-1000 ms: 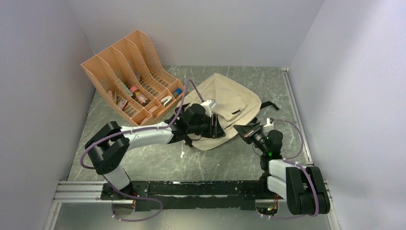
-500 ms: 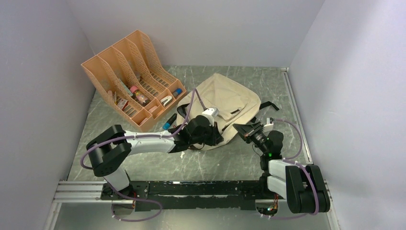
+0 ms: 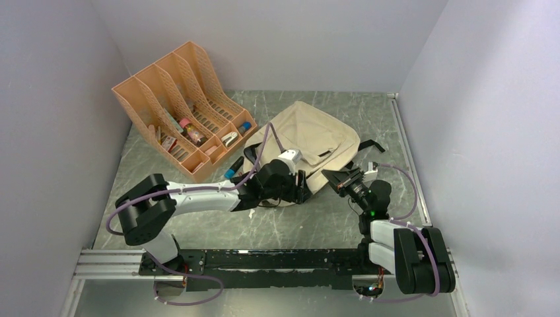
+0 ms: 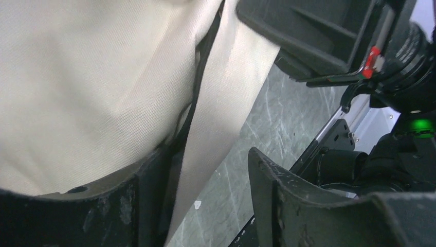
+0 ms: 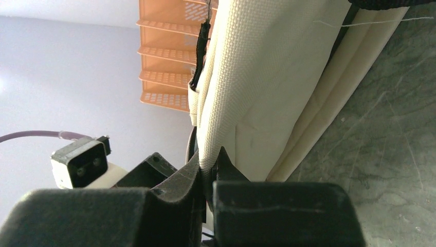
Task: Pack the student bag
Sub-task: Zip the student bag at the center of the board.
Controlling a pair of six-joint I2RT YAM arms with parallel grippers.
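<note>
While the cream bag (image 3: 310, 139) lies slumped on the grey marbled tabletop (image 3: 297, 228), just to the right of the orange file rack (image 3: 175, 105), both arms meet at its near edge. The left tool (image 3: 300, 188) sits at the bag's front left corner, and the right tool (image 3: 330, 177) is just beside it at the front right.

In the left wrist view, the left tool (image 4: 205, 170) stands spread. A flap of the bag (image 4: 92, 77) with a black zipper line hangs down between its two fingers, resting against the left one and clear of the right one. The tabletop (image 4: 267, 118) shows in the gap.

In the right wrist view, the right tool (image 5: 210, 159) is pressed together, pinching a fold of the bag's (image 5: 257, 77) woven cloth. That fold rises upright from the fingertips with a black zipper end at its top. The file rack (image 5: 164, 62) shows behind it, and the tabletop (image 5: 391, 128) is to the right.

Seen from above, a black strap (image 3: 371, 146) trails off the bag's right side. A dark pen with a blue tip (image 3: 232, 169) lies on the tabletop just in front of the file rack, which holds small items in its slots.
</note>
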